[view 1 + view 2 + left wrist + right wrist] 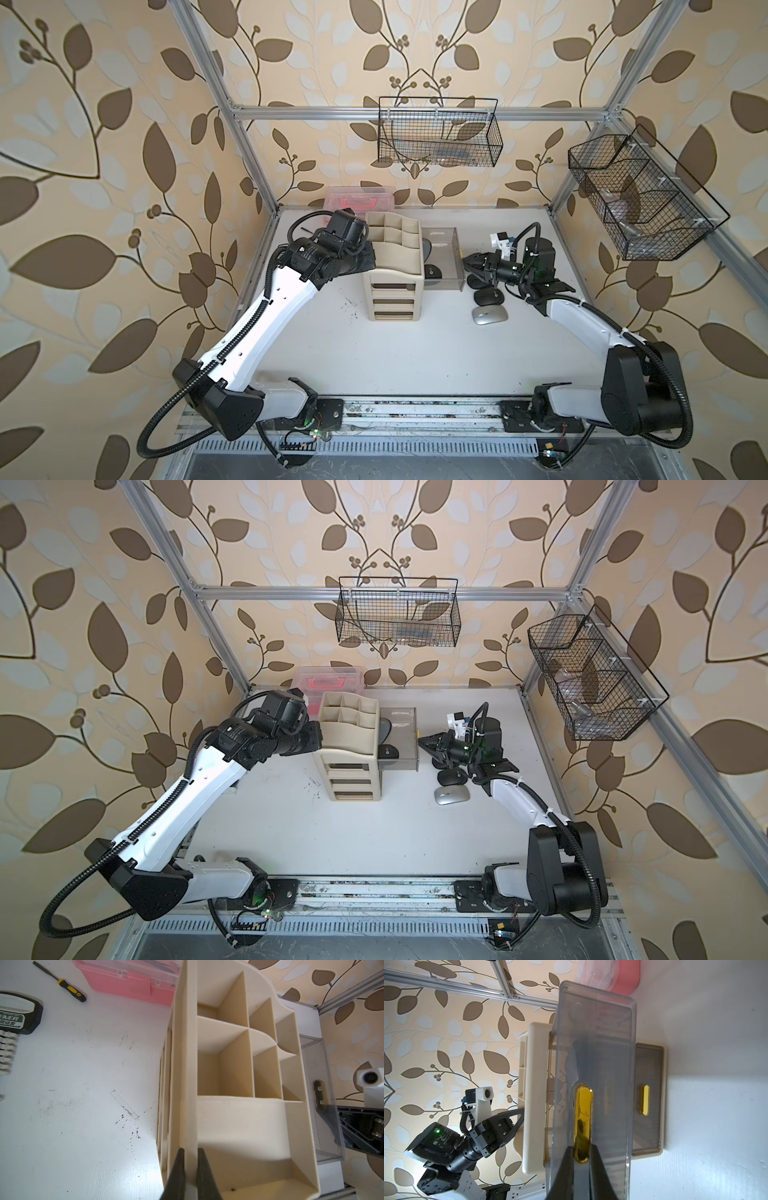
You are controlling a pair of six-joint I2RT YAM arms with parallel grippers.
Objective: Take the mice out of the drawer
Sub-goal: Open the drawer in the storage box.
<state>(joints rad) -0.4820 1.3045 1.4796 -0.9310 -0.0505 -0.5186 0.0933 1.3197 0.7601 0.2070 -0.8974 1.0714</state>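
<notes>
A beige organizer [392,266] stands mid-table, its translucent grey top drawer [456,266] pulled out toward the right arm. In both top views two of the mice lie in the drawer, a black one [433,272] [389,752] and a grey one [428,249]. On the table beside the drawer lie two black mice [488,297] [477,281] and a silver one [490,315]. My right gripper [581,1154] is shut on the drawer's gold handle [583,1109]. My left gripper [191,1159] is shut on the organizer's side wall [190,1084].
A pink box [359,201] sits behind the organizer. A screwdriver [62,982] and a tool set [16,1014] lie on the table near the left arm. Wire baskets hang on the back wall [440,133] and the right wall [648,199]. A lower drawer [649,1101] is shut.
</notes>
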